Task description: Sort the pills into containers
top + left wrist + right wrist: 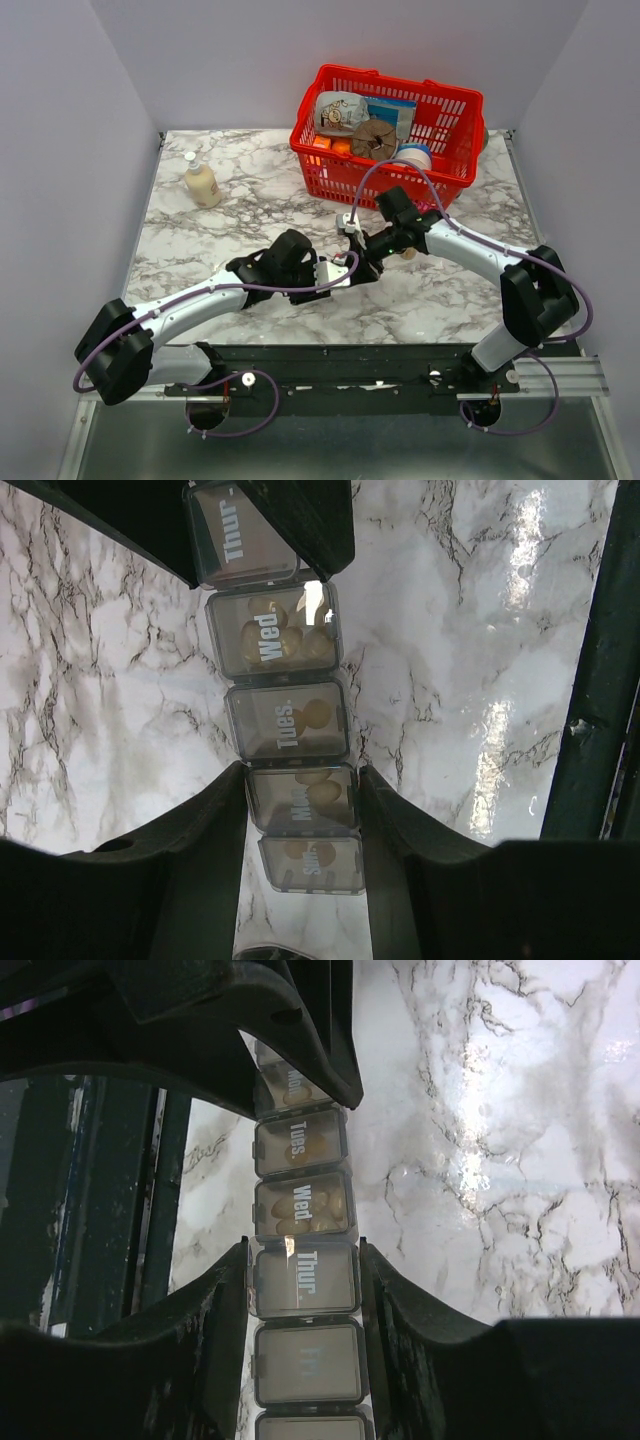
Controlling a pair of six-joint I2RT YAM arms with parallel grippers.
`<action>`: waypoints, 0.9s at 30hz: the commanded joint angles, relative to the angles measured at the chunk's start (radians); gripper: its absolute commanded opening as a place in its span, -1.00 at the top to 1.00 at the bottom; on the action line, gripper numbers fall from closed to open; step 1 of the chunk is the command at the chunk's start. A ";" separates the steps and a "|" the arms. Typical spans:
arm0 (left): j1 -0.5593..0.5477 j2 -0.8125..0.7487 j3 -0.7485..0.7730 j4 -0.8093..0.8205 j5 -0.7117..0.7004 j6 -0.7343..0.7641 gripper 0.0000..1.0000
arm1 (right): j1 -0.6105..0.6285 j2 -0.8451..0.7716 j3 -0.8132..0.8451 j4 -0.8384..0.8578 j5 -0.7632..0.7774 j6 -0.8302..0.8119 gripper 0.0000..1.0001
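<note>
Pill organiser (285, 730) gripped by left tool (303, 800) and right tool (303, 1278).

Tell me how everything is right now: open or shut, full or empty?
pill organiser: lids look shut, held by both grippers.
left gripper: shut on the pill organiser at the Mon box.
right gripper: shut on the pill organiser at the Thur box.
pills: inside the Wed, Tues and Mon boxes.
Thur box: looks empty.
red basket: upright, holding several things.
pump bottle: standing upright.

The left gripper (300, 780) and right gripper (303, 1255) are black, on white-shelled arms (190, 305) with black joints and purple cables (260, 288).
</note>
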 commanded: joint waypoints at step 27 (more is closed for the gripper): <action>-0.013 0.019 -0.003 0.010 0.062 0.013 0.62 | -0.033 -0.017 0.053 0.190 0.305 0.224 0.15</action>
